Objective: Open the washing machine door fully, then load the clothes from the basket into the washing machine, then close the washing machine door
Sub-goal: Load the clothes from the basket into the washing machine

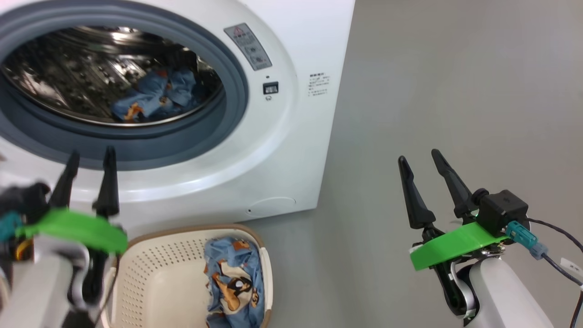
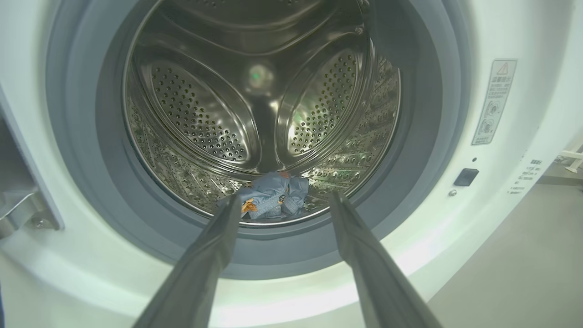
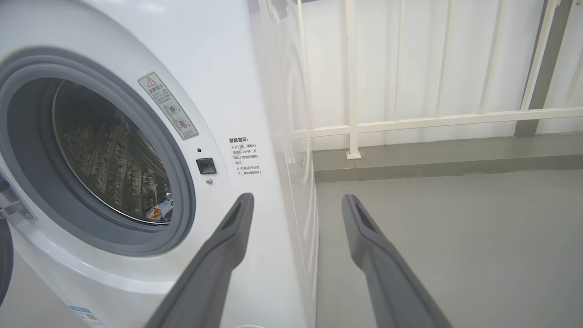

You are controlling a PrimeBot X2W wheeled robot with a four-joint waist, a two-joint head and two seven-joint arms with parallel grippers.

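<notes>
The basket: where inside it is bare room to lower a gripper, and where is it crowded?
Free: the left half of the basket, between its left wall and the clothes. Crowded: the right side, where the clothes lie against the right wall.

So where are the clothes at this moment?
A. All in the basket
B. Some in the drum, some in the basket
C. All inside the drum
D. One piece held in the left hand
B: some clothes lie in the washing machine drum, while another printed piece sits in the basket.
</notes>
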